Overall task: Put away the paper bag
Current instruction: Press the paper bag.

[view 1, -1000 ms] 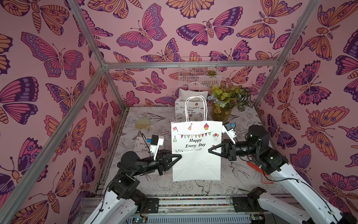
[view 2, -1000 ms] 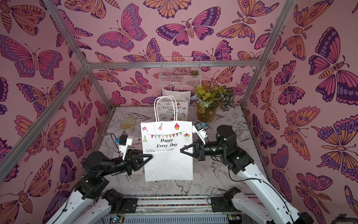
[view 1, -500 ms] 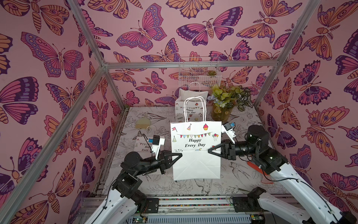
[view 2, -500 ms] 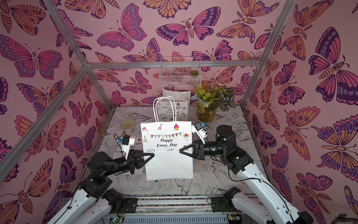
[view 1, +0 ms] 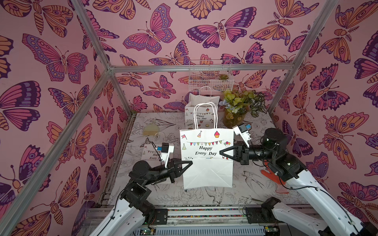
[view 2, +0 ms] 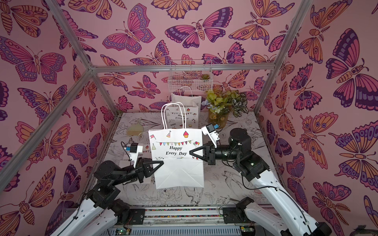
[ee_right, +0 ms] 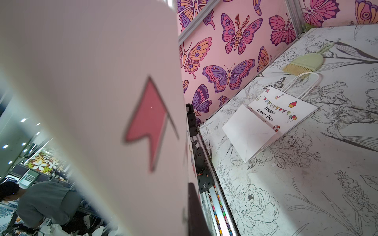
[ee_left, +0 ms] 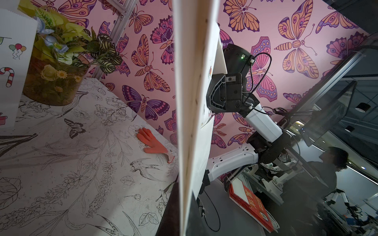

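Over the near middle of the surface (view 1: 251,183), the paper bag (view 1: 206,163) is held upright, already folded flat. A second folded bag (view 1: 150,153) lies on the surface to its left. The left gripper (view 1: 190,162) and right gripper (view 1: 221,152) each pinch tight on a side edge. Folding looks done; stowing remains.

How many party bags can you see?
3: a held bag between the left claw and right claw, a standing bag at the back beside the plant, a flat bag on the table.
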